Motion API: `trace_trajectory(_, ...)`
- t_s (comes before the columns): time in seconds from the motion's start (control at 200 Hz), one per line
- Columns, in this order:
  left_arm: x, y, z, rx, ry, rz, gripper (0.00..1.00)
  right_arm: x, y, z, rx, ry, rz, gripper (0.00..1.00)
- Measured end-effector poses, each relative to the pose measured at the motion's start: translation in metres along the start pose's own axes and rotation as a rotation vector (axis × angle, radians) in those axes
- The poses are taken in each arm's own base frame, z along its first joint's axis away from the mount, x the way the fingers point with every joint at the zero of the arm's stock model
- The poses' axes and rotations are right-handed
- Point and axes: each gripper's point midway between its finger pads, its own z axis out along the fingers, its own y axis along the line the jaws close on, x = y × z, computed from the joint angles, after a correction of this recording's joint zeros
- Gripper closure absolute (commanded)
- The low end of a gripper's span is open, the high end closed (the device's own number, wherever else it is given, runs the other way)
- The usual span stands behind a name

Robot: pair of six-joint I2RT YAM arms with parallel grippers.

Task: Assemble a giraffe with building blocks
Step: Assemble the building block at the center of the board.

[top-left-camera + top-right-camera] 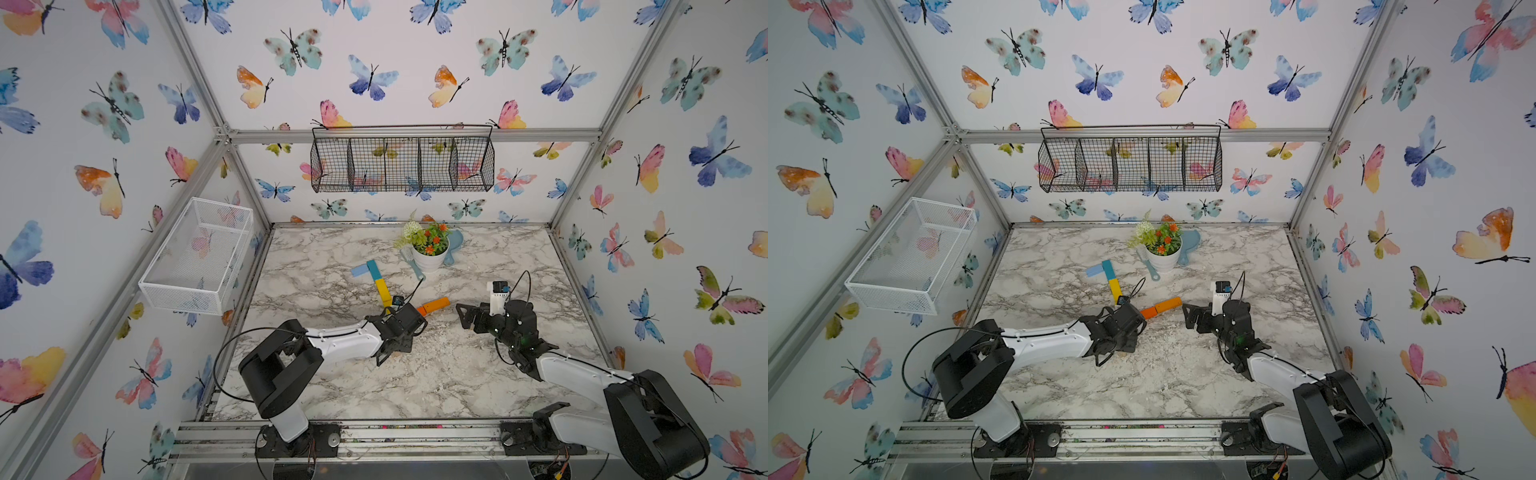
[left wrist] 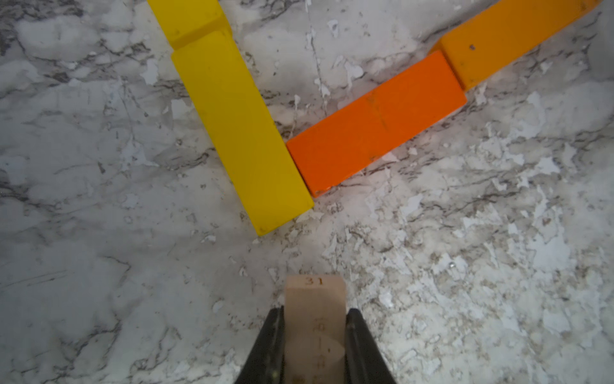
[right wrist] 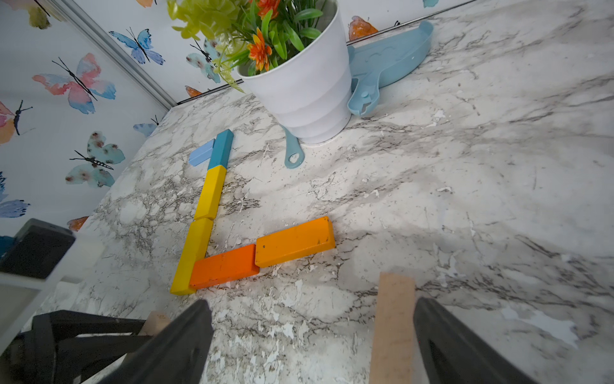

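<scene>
The giraffe lies flat on the marble table [image 1: 457, 374]. It shows a light-blue block [image 1: 360, 270], a teal block [image 1: 373, 269], two yellow blocks [image 1: 382, 291] in a line and two orange blocks [image 1: 434, 306] branching off the lower yellow end [image 2: 275, 199]. My left gripper [image 2: 315, 311] is shut on a plain wood block [image 2: 315, 299], held just short of that yellow-orange corner. My right gripper [image 3: 312, 300] stands wide open. A second plain wood block [image 3: 393, 319] lies on the table below its fingers.
A white flower pot [image 1: 429, 257] stands behind the figure, with a teal brush [image 1: 413, 266] and a blue scoop [image 1: 454, 245] beside it. A white wire basket [image 1: 199, 253] hangs on the left wall, a black one [image 1: 403, 162] on the back wall.
</scene>
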Motion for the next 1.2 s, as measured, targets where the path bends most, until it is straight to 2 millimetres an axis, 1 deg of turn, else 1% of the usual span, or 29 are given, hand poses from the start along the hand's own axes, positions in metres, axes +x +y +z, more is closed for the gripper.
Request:
trace_trajectory(0.14,-0.001,-0.001,0.006,-0.026,0.011,0.002,0.91,0.000,0.000,0.000,0.002,-0.001,0.000,0.00)
trace_trajectory(0.411,-0.002,0.005,0.007,-0.066,0.011,0.000,0.89,-0.001,-0.002,0.000,0.009,-0.003,-0.001,0.00)
trace_trajectory(0.646,-0.006,0.001,0.014,-0.084,0.015,0.003,0.89,-0.001,-0.003,0.000,0.016,-0.006,-0.001,0.00)
trace_trajectory(0.931,-0.005,0.006,0.016,-0.116,0.017,0.011,0.84,-0.001,-0.003,0.000,0.018,-0.008,-0.001,0.00)
trace_trajectory(1.031,-0.005,0.007,0.016,-0.122,0.018,0.013,0.77,-0.001,-0.003,0.000,0.018,-0.007,-0.001,0.00)
trace_trajectory(1.201,-0.005,0.007,0.016,-0.122,0.016,0.010,0.56,-0.001,-0.003,0.000,0.019,-0.007,-0.001,0.00)
